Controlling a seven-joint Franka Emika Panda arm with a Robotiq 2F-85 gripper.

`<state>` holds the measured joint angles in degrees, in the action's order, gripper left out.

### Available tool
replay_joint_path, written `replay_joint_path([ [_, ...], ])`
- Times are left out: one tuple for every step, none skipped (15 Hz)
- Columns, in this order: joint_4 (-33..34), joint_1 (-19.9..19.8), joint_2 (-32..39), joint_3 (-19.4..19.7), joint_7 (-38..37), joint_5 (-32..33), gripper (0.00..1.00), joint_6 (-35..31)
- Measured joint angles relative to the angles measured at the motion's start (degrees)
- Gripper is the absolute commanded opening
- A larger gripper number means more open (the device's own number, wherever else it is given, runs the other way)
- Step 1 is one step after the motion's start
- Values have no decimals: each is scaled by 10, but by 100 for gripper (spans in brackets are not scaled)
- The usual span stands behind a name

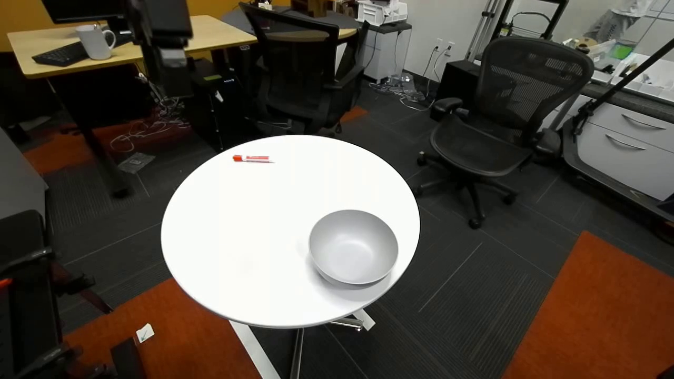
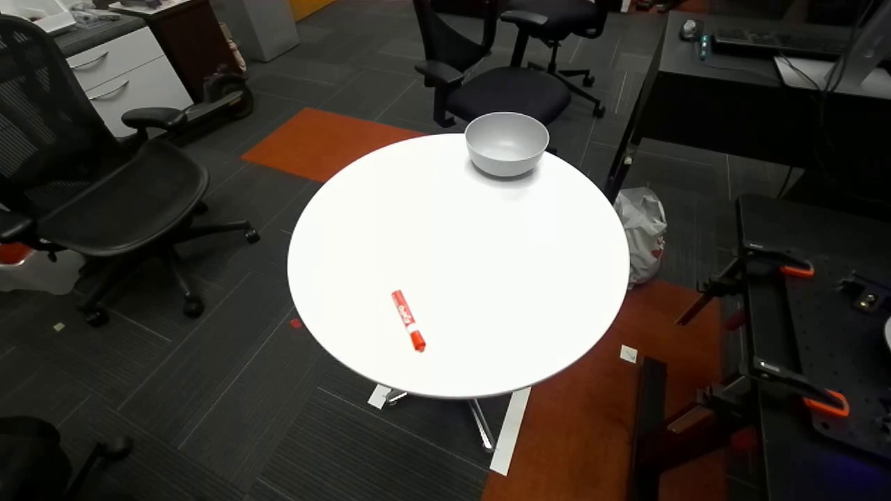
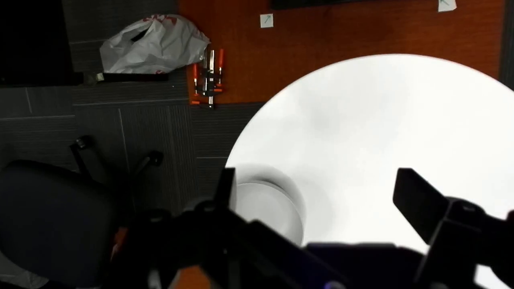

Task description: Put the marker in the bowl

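The red marker (image 1: pixel 254 159) with a whitish part lies flat on the round white table (image 1: pixel 226 226). It also shows in an exterior view (image 2: pixel 408 321). The light grey-white bowl (image 1: pixel 353 247) stands upright near the table's edge, well apart from the marker; its inside looks bare. It also shows in an exterior view (image 2: pixel 507 142). In the wrist view my gripper (image 3: pixel 315 176) is open with nothing between its fingers, high above the table. The bowl (image 3: pixel 265 208) is below, partly hidden by the left finger. The marker is not visible in the wrist view.
A dark, blurred part of the arm (image 1: pixel 163 47) hangs at the top left in an exterior view. A black mesh chair (image 1: pixel 484 116) stands beside the table. A black stand with orange clamps (image 2: pixel 800 390) is at the right. A plastic bag (image 2: pixel 640 233) lies on the floor.
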<state>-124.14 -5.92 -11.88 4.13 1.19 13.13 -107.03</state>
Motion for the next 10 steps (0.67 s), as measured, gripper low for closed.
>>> replay_joint_path([
  [2, 4, 20, -3, -8, -1, 100, -21],
  [5, 8, 39, -6, -17, -3, 100, -44],
  [7, 12, 58, -8, -27, -7, 100, -71],
  [9, 16, 76, -10, -37, -11, 100, -100],
  [11, 20, 93, -11, -48, -16, 100, -129],
  [14, 23, 109, -14, -59, -25, 100, -158],
  [17, 26, 124, -17, -68, -36, 100, -185],
  [21, 30, 140, -20, -78, -49, 100, -207],
  [26, 35, 156, -23, -87, -66, 100, -225],
  [31, 40, 169, -26, -96, -81, 100, -241],
])
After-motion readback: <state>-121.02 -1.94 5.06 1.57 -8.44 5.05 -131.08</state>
